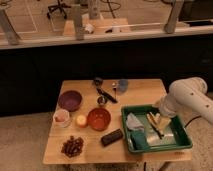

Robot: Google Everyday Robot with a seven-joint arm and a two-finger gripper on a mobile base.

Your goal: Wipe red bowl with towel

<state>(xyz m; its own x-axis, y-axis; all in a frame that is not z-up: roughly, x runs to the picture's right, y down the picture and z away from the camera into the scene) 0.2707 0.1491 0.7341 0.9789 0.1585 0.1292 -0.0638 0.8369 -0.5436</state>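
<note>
Wooden tabletop (142, 92) carries all items. Red bowl (98, 119) sits upright near the middle of the tabletop, mouth up, inside looks bare; it is round, so no long axis to record. Purple bowl (69, 100) stands at far left, contents not visible. Small white cup (61, 118) sits in front of it with something pinkish inside; a small yellow item (81, 120) lies between that cup and the red bowl, just beside both. Dark clustered pile (73, 146) lies near the front left edge. Black block (112, 136) lies just in front and right of the red bowl, long axis slanting up toward the right. Blue cup (122, 86) stands at the far edge, with a black utensil (105, 93) and a small metal cup (101, 100) close by. Green tray (161, 148) fills the right front corner, slightly skewed to the tabletop edge. Inside it, the grey-blue towel (134, 123) lies bunched against the left wall, long axis roughly far to near, and pale flat contents cover the middle. The white arm (190, 95) enters from the right and is held above the tray; the end effector (157, 121) is over the tray's middle, right of the towel and apart from it. Grasp state of the end effector: cannot tell. Open room: a bare strip of tabletop between the red bowl and the tray, and the far right corner.
</note>
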